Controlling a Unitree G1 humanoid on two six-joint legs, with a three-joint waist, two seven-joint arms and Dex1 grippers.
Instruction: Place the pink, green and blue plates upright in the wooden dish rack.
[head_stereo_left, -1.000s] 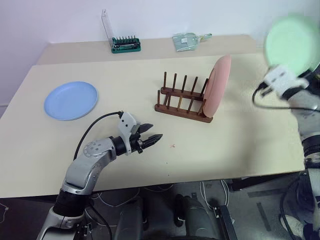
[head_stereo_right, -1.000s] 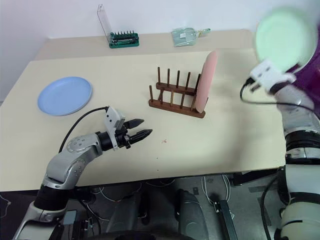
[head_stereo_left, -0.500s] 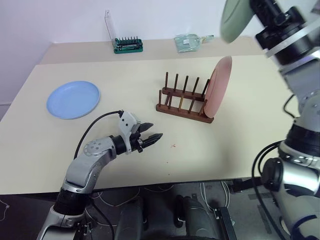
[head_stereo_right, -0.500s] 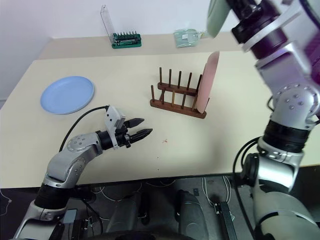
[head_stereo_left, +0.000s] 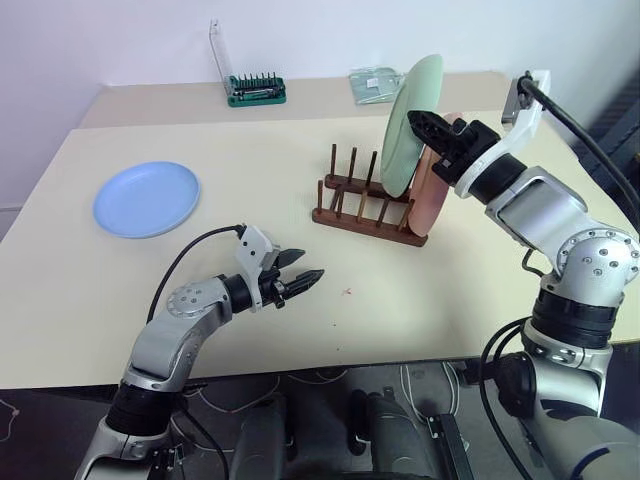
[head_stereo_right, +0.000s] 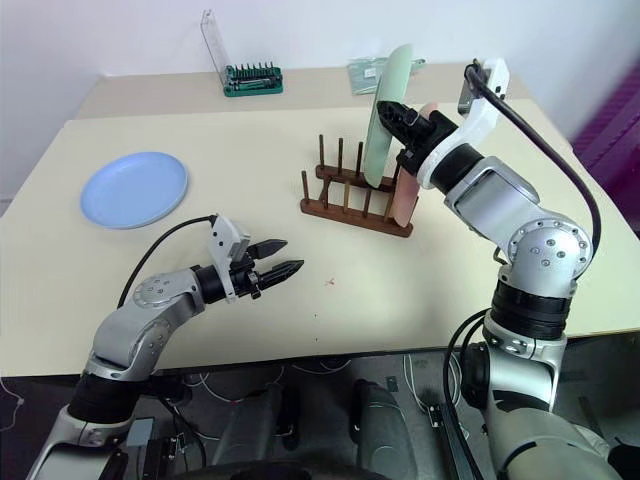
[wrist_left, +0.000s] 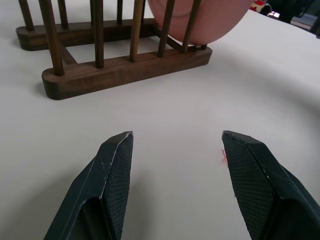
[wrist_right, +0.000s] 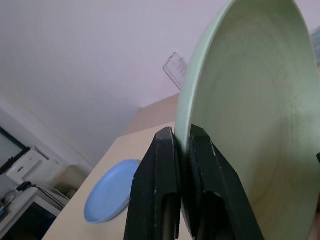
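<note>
Our right claw (head_stereo_right: 398, 113), clamped on the green plate's (head_stereo_left: 410, 125) rim, has swung it in from the bench's right edge and turned it upright above the wooden dish rack (head_stereo_left: 366, 197), beside the racked pink plate (head_stereo_left: 432, 192); slotting comes next. Our left claw (head_stereo_left: 300, 279) waits wide; the blue plate (head_stereo_left: 146, 199) lies near the left edge.

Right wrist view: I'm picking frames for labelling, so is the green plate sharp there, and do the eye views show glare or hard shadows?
Right wrist view: the green plate and the right gripper pinching its rim look sharp; the blue plate behind is softer. Eye views: even light, no glare on the table, only faint shadows beside the wooden dish rack.
</note>
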